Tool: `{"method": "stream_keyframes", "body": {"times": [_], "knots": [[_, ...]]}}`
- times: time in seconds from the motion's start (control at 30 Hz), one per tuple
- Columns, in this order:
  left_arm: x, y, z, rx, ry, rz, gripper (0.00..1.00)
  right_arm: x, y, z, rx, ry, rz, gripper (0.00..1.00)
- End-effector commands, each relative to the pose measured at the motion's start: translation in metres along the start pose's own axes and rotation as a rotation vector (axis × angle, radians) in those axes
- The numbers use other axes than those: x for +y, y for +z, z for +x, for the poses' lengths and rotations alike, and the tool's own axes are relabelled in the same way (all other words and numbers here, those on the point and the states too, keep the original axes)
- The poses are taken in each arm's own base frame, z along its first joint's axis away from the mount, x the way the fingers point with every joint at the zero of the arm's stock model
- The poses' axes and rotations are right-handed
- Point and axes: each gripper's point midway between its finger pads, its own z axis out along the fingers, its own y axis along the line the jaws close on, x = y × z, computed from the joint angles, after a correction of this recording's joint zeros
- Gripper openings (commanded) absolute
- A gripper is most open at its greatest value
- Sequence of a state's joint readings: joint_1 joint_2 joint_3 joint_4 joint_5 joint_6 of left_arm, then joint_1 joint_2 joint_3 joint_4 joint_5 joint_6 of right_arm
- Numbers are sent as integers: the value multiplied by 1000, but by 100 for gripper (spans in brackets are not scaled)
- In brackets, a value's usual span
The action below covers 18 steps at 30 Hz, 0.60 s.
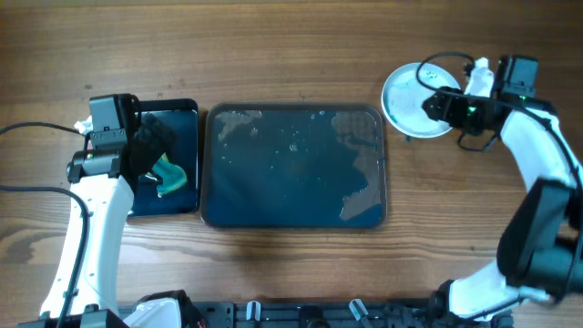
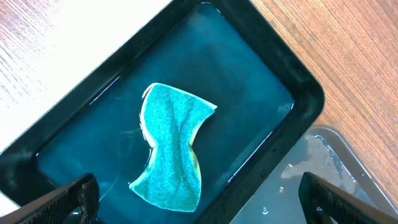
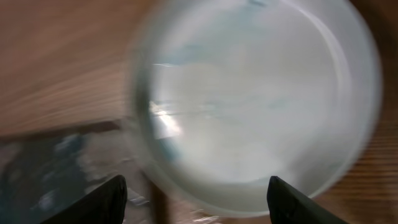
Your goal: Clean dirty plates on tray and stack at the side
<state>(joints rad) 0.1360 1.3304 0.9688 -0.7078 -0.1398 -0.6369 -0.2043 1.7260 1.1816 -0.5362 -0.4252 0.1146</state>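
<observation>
From above, the wooden desk carries the tray at its middle: dark, flat, with rounded corners, its surface wet with pale streaks. The white round plate lies off the tray on bare wood at the far right. I cannot tell whether others sit under it. The right gripper hangs over the plate's right edge. To the left, just beside the tray, is a smaller, deeper black tub with a teal sponge in it. The left gripper sits over the tub, and the arm hides part of it.

In the left wrist view the sponge is rough-grained and pinched at the waist, lying in shallow water. The left gripper is spread wide, its fingers cut off at the bottom edge and holding nothing. A wet corner of the tray shows at the lower right.

The right wrist view is badly blurred. The plate fills it, glossy and pale with faint bluish tints. The right gripper is released, its fingers apart above the plate. A smeared corner of the tray shows at the lower left.
</observation>
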Motion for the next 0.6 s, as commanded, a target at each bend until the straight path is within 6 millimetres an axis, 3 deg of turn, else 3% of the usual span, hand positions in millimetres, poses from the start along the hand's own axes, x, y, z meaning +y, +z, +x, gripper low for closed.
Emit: {"method": "stream_keyframes", "body": {"times": [0.0, 0.13, 0.3, 0.4, 0.57], "knots": [[0, -2, -2, -6, -1, 4, 100, 88, -77, -23, -198, -61, -99, 100], [0, -2, -2, -6, -1, 4, 100, 101, -136, -16, -327, -56, 12, 100], [0, -2, -2, -6, -1, 4, 100, 121, -196, 7, -408, -67, -42, 100], [0, -2, -2, -6, -1, 4, 100, 119, -247, 18, -552, -77, 2, 100], [0, -2, -2, -6, -1, 4, 100, 115, -297, 50, -716, -94, 24, 100]]}}
